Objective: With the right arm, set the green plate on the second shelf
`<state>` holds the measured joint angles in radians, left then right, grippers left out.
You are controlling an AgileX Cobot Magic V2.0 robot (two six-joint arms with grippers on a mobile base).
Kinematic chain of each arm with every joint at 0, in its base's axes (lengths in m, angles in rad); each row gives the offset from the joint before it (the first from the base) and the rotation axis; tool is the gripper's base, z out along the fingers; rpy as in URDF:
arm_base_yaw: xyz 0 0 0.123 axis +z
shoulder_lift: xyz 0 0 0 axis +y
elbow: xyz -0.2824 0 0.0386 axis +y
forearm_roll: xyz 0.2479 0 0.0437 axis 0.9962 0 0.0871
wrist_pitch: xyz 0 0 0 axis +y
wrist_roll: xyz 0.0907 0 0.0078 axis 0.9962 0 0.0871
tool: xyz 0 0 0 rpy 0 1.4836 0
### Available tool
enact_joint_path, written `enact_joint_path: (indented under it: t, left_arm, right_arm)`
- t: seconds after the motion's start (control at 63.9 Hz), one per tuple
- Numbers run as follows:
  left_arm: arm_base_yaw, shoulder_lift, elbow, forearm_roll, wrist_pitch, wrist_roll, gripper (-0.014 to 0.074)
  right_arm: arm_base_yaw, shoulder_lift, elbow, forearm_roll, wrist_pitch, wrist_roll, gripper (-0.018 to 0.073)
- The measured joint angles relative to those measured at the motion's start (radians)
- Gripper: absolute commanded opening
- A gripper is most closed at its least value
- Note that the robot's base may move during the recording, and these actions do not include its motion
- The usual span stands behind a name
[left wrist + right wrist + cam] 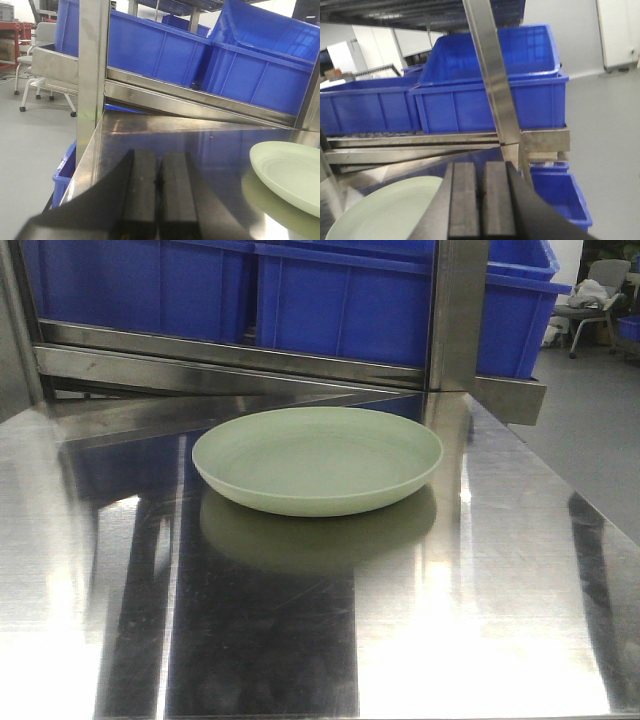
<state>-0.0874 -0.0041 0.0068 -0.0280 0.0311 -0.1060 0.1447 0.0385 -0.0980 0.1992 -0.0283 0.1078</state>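
Right tool [481, 210] pressed together, empty; green plate [385, 212] just left of it on table [500, 620]; left tool [159, 200] likewise pressed together.

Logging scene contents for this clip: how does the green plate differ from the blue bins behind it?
The plate is pale green, the bins deep blue. The plate is round and shallow, the bins boxy and deep. The plate lies on the steel table, the bins on the rack behind. Both are plain and single-coloured.
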Motion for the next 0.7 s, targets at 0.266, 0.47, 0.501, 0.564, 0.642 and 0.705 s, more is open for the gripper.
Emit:
enact_joint_path:
  t: [0.266, 0.47, 0.501, 0.564, 0.642, 0.705]
  left_arm:
    - [0.0, 0.0, 0.0, 0.0, 0.0, 0.0, 0.013]
    - [0.0, 0.0, 0.0, 0.0, 0.0, 0.0, 0.013]
    - [0.0, 0.0, 0.0, 0.0, 0.0, 0.0, 0.013]
    - [0.0, 0.0, 0.0, 0.0, 0.0, 0.0, 0.013]
    - [0.0, 0.0, 0.0, 0.0, 0.0, 0.0, 0.013]
    - [0.0, 0.0, 0.0, 0.0, 0.0, 0.0, 0.013]
  right_arm:
    - [0.0, 0.376, -0.371, 0.0, 0.119, 0.004, 0.0057]
    - [0.0, 0.828, -0.682, 0.022, 0.307, 0.006, 0.006]
    - [0.0, 0.903, -0.729, 0.032, 0.371, 0.006, 0.006]
    - [0.0, 1.036, -0.842, 0.045, 0.479, -0.004, 0.006]
    - [0.0, 1.192, -0.962, 0.056, 0.588, -0.041, 0.0106]
    - [0.0, 1.332, -1.061, 0.081, 0.674, -0.087, 0.0198]
